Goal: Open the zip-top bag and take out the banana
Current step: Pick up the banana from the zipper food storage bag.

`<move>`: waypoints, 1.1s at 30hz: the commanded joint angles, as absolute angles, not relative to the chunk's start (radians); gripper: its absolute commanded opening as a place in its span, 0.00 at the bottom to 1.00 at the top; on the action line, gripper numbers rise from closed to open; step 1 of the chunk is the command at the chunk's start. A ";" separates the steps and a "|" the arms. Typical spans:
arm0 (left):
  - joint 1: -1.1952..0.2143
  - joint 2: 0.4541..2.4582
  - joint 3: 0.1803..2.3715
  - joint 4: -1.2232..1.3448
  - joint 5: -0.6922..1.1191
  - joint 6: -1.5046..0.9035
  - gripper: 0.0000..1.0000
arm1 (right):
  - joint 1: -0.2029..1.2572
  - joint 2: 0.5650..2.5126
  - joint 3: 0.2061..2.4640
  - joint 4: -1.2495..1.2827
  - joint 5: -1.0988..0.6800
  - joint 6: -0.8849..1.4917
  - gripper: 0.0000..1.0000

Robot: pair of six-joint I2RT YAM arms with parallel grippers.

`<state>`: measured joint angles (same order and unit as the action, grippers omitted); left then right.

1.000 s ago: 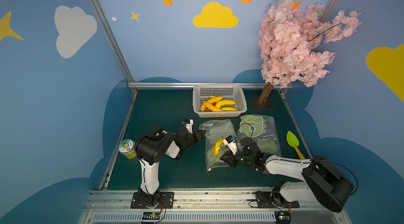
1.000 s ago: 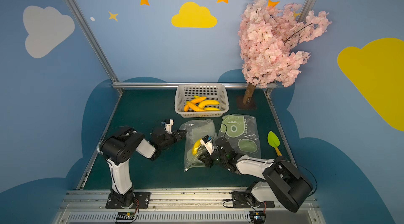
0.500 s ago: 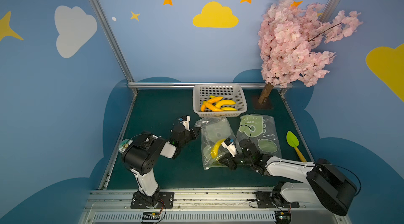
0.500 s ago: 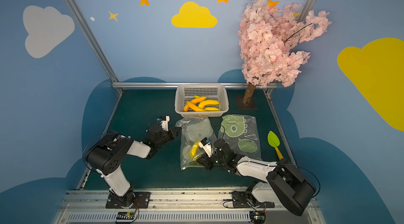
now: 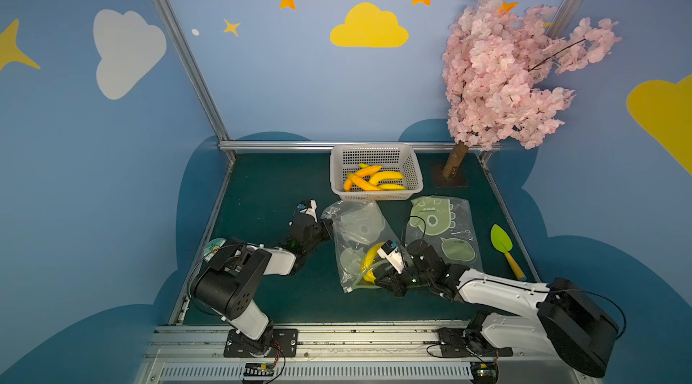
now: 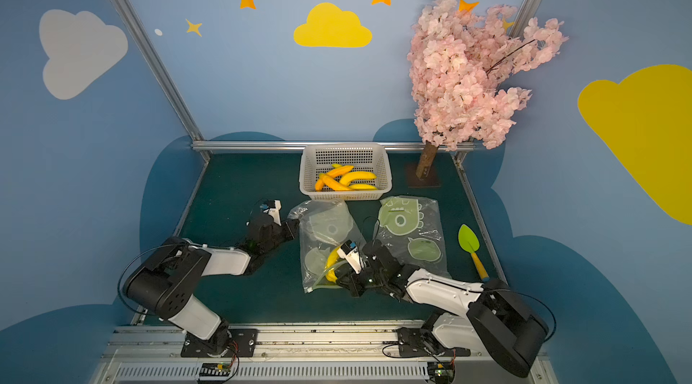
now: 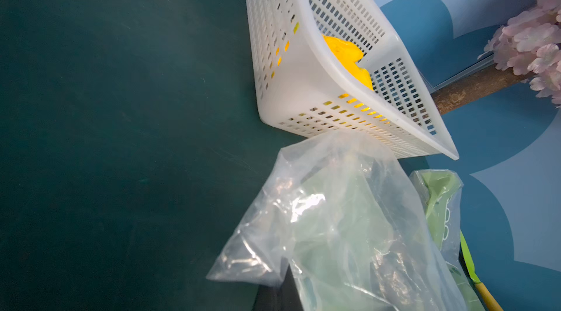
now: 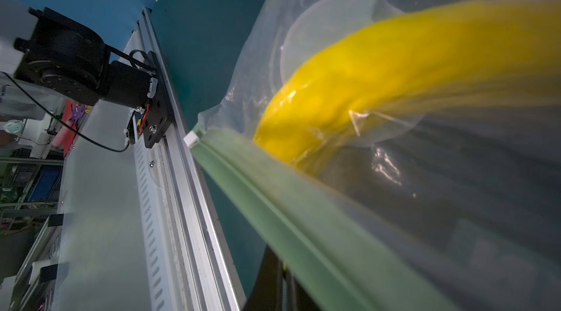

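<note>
In both top views, the left gripper [image 5: 327, 221] has pinched fully shut within the last second on the far corner of the clear bag [image 5: 355, 228]. Its arm has sunk low along the bench [image 5: 262, 195]. The right gripper [image 5: 379, 278] stays clamped tight on the bag's zip edge at the near end. The bag is now held at both ends, which I judge sets up pulling its mouth apart. The banana [image 5: 370, 256] is inside the bag, close to that mouth.

Counted, there are two bags: this one and a second bag [image 5: 442, 224] lying flat beside it. There is one basket [image 5: 376, 147] holding what look like four other bananas [image 5: 385, 176], one green spade [image 5: 501, 241] and one tree [image 5: 505, 75].

In the left wrist view, the bag's film [image 7: 334, 218] drapes over a dark gripper finger [image 7: 270, 295], with the basket [image 7: 303, 82] just beyond.

In the right wrist view, the banana's [image 8: 394, 66] tip lies against the green zip strip [image 8: 288, 203], and a white slider [image 8: 192, 139] sits at the strip's end. I cannot tell whether the seal is parted.
</note>
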<state>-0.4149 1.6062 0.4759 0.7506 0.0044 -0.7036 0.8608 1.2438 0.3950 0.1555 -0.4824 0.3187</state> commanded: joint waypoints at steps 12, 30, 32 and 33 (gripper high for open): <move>-0.425 1.528 0.402 0.609 -0.253 -0.720 0.03 | 0.919 1.288 0.422 0.164 -0.553 0.298 0.00; -0.430 1.502 0.440 0.527 -0.386 -0.629 0.03 | 0.941 1.137 0.396 0.063 -0.637 0.307 0.00; -0.430 1.516 0.446 0.525 -0.396 -0.630 0.02 | 0.940 1.118 0.390 0.036 -0.649 0.309 0.00; -0.430 1.524 0.451 0.520 -0.401 -0.633 0.03 | 0.942 1.107 0.381 0.034 -0.657 0.315 0.00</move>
<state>-0.4282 1.5043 0.4309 0.5449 -0.3664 -0.6506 0.9360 1.1358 0.3996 0.0856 -0.6170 0.3111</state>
